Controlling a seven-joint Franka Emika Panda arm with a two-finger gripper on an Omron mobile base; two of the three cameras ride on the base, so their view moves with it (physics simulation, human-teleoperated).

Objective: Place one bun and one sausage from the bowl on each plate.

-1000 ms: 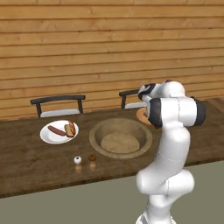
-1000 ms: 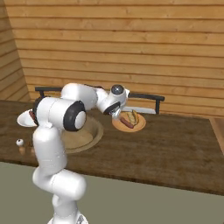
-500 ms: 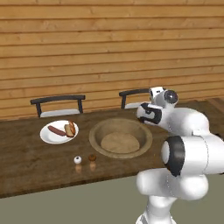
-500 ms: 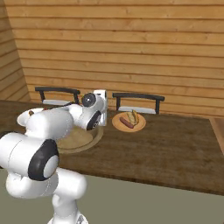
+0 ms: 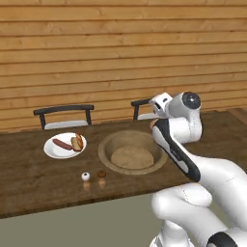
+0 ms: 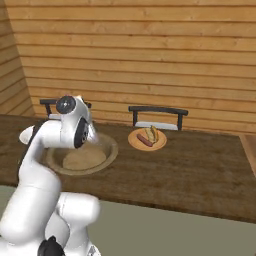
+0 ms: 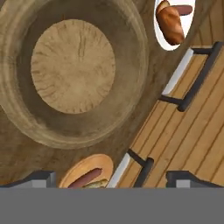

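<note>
Both plates already carry their share, so the step in hand, as I judge it, is simply to clear out without disturbing anything. The bowl [image 5: 132,152] reads empty in all three views, only its bare wooden floor showing. To one side of the bowl, a plate [image 5: 54,150] holds a sausage [image 5: 62,144] and a bun [image 5: 77,141] lying side by side; on the bowl's other side, a second plate [image 6: 158,145] holds another sausage [image 6: 145,140] and bun [image 6: 152,133]. To finish well, the arm should lift straight up and back toward the base, keeping the wrist above the bowl rim and away from that second plate, which sits just beside the hand in the hand view. No reach down is called for; nothing is left to pick.

The arm is folded tight over the near edge of the table: the elbow is low, the forearm climbs steeply, and the wrist hooks over just above the bowl's far rim, hand aimed downward. The gripper [image 7: 113,178] looks into the bowl with its jaws spread wide and nothing between them
</note>
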